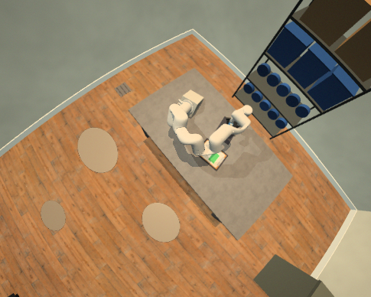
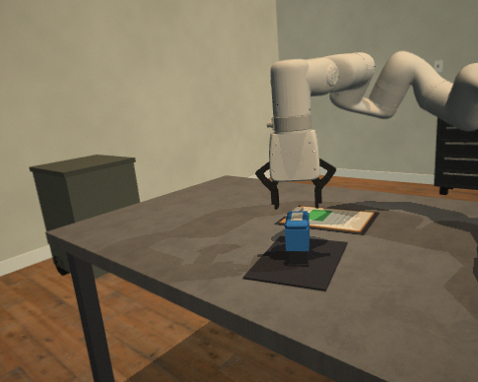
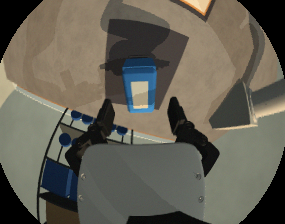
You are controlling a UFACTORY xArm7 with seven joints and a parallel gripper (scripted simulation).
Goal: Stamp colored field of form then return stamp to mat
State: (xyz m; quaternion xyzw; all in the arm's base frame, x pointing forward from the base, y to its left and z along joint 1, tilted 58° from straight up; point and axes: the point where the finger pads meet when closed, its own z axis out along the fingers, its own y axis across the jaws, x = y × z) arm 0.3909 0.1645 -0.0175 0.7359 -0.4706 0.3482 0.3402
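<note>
The blue stamp (image 2: 297, 237) stands upright at the middle of the dark mat (image 2: 297, 263) on the grey table. It also shows in the wrist view (image 3: 140, 87), on the mat (image 3: 145, 52). My gripper (image 2: 296, 201) is open and empty. It hangs above the stamp, its fingertips a little higher than the stamp's top, apart from it. In the wrist view the fingers frame the stamp's near end. The form (image 2: 335, 218) lies beyond the mat on a tan board, with its green field (image 2: 319, 215) at the near left end and no mark visible on it. The field also shows in the top view (image 1: 214, 158).
A grey box (image 3: 241, 104) stands on the table to the right of the mat. A dark green cabinet (image 2: 85, 189) stands off the table's left side. A shelf with blue bins (image 1: 305, 69) stands beyond the table's long side nearest the mat.
</note>
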